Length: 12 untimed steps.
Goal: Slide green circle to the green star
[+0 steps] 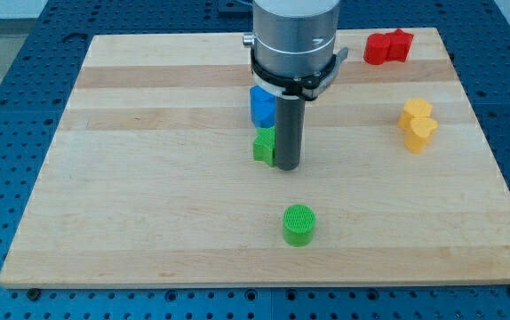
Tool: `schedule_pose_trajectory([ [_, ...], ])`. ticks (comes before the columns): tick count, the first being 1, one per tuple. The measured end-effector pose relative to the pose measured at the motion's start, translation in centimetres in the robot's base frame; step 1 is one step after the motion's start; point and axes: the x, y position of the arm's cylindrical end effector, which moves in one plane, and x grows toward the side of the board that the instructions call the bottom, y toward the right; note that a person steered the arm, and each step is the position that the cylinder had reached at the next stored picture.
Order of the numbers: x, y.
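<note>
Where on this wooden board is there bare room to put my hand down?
The whole stretch left of the green star and blue block is bare, as is the strip between the green circle and yellow blocks. It is crowded mid-board, where my tip stands against the star, and near the red blocks.

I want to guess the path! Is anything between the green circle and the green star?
No. In the camera view, only bare board lies between the green circle and the green star. My tip stands beside the star.

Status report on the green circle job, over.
My tip down beside the green star, on its right. Green circle alone toward the view's bottom, untouched. Blue block just above the star. Path between clear.
</note>
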Motion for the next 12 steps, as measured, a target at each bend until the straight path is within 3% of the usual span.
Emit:
schedule_pose_trajectory([
  [3, -1.2, 0.0],
  [4, 0.1, 1.5],
  [6, 5.8, 9.3],
  [9, 14.9, 6.6],
  [11, 14.0, 4.2],
  [12, 9.5, 1.8],
])
